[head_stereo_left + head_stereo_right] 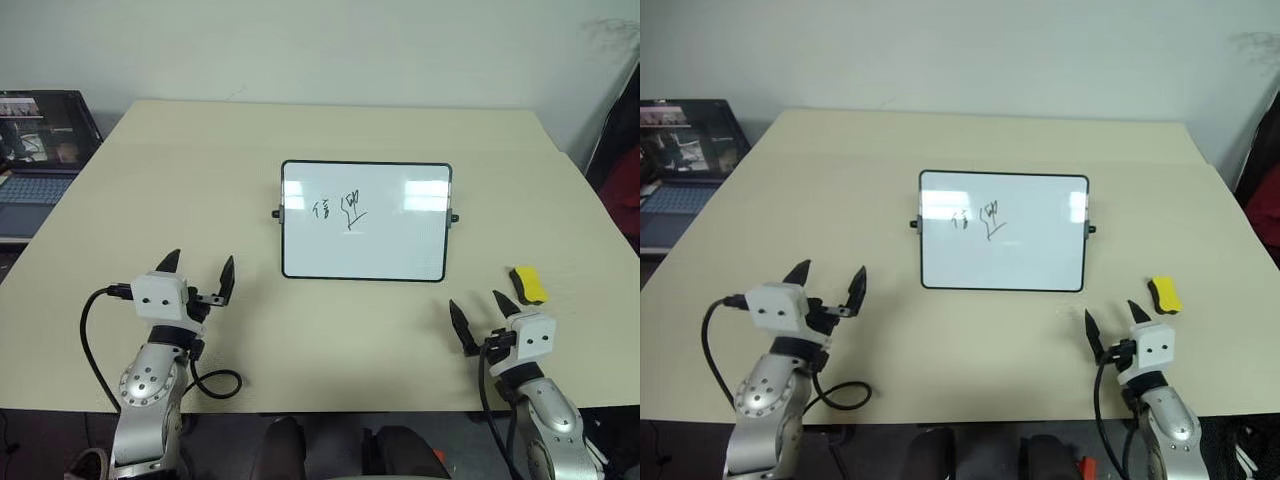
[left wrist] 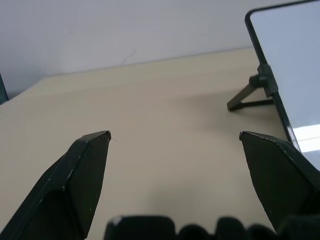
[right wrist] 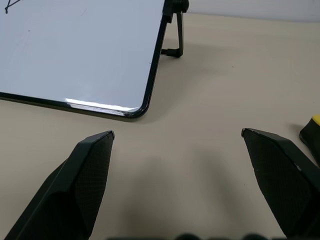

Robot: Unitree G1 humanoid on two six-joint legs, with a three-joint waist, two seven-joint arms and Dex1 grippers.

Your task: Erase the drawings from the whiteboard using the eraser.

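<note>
From the left eye view we see the whiteboard (image 1: 366, 221) propped at a tilt near the middle of the beige table (image 1: 200, 180), with the drawings (image 1: 338, 209) as a few black scribbles on its upper middle. Our left gripper (image 1: 199, 272) hovers over the near left of the table with its fingers spread apart and nothing between them; the board sits ahead of those fingers and off to their right. Our right gripper (image 1: 483, 315) hangs at the near right, fingers likewise released and empty. The eraser (image 1: 528, 284), yellow with a black side, lies on the table just beyond the right finger's tip and slightly outboard of it, apart from it. A laptop (image 1: 40, 150) sits off the table's far left corner.

In the left wrist view, we look between the two parted black fingers (image 2: 75, 180) at bare tabletop; the whiteboard's framed edge and its stand leg rise past the far finger.

In the right wrist view, the fingers (image 3: 80, 180) stand wide with table between them. The whiteboard's lower corner lies ahead of one finger, and a sliver of the eraser (image 3: 312, 136) shows just beside the other.
</note>
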